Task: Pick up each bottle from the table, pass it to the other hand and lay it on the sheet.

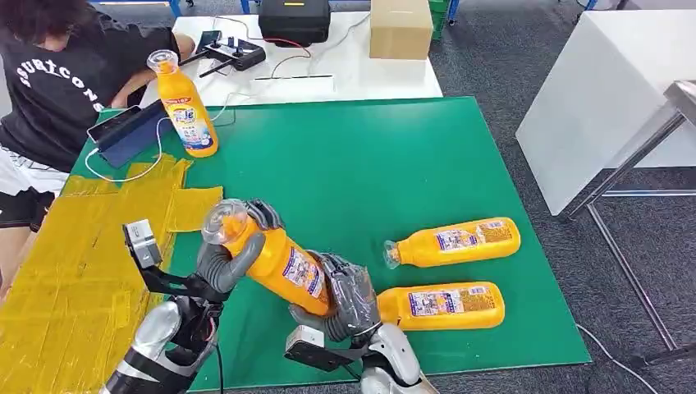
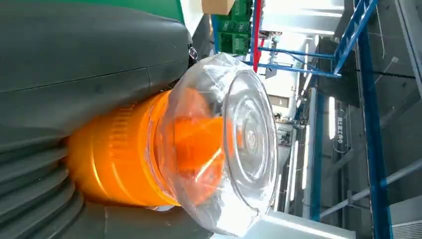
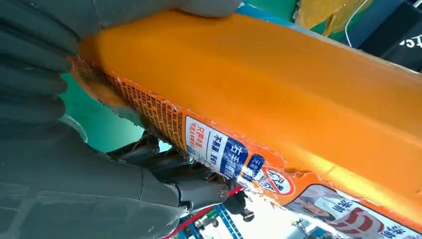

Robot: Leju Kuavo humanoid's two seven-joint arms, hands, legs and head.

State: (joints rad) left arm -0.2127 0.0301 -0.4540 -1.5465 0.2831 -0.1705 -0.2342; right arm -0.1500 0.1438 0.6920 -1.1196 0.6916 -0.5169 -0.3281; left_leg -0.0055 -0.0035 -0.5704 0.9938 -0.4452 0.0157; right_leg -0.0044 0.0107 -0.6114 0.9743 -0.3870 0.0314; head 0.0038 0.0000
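Head view: at lower centre, both hands grip one orange bottle [image 1: 283,264], tilted with its clear cap [image 1: 222,220] toward the upper left. The left hand [image 1: 234,250] has its fingers clamped round the neck just under the cap; the right hand [image 1: 345,300] has its fingers clamped round the base end. Both are above the green mat [image 1: 345,164] covering the desk. To the right of the hands, two more orange bottles lie on their sides on the mat, the upper lying bottle [image 1: 455,241] and the lower lying bottle [image 1: 443,305], caps toward the left; the lower one is just beside the right hand. A fourth bottle [image 1: 187,105] stands upright at upper left, beside a person [image 1: 57,82] in a black shirt leaning over the desk. The yellow sheet [image 1: 74,246] covers the left side. A cardboard box [image 1: 400,29] and a black case [image 1: 294,20] sit on the white desk [image 1: 361,74] at the top.

Left wrist view: the clear cap [image 2: 224,144] and orange neck sit against the grey fingers [image 2: 89,55].

Right wrist view: the labelled orange body [image 3: 278,94] lies across the frame, dark fingers [image 3: 35,59] wrapped on it.
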